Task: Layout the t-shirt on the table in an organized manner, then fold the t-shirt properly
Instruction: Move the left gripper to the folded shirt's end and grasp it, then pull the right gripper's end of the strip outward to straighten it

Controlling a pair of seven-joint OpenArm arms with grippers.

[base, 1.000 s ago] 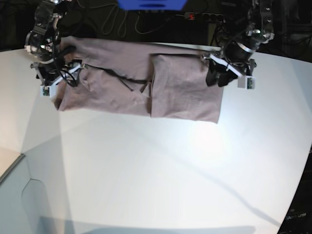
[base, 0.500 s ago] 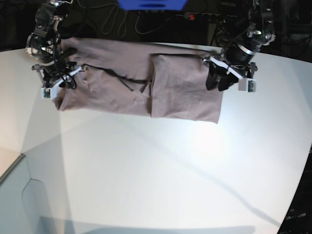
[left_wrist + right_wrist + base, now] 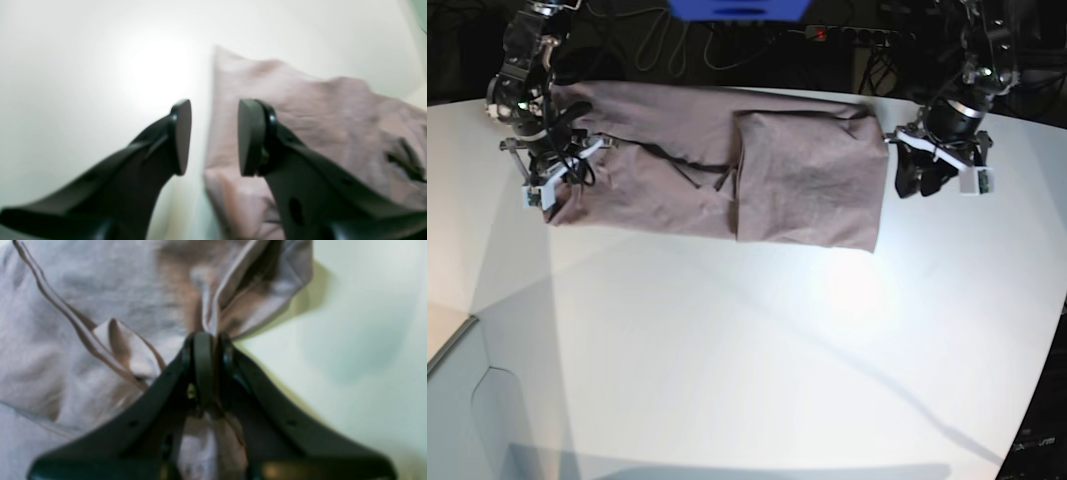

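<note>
1. Lying across the surface (image 3: 757, 340) toward twelve o'clock, the t-shirt (image 3: 717, 175) was folded.
2. Only the wrist view revealed the right claw (image 3: 206, 340) clamped on a t-shirt edge.
3. Left claw (image 3: 213, 136) gaped, empty, at the shirt's three o'clock end.

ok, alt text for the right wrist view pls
Close-up, blurred: the right gripper, its black jaws shut, pinches a fold at the edge of the mauve t-shirt. Wrinkled fabric with a folded hem fills the left of the frame; the bare white table is on the right.
</note>
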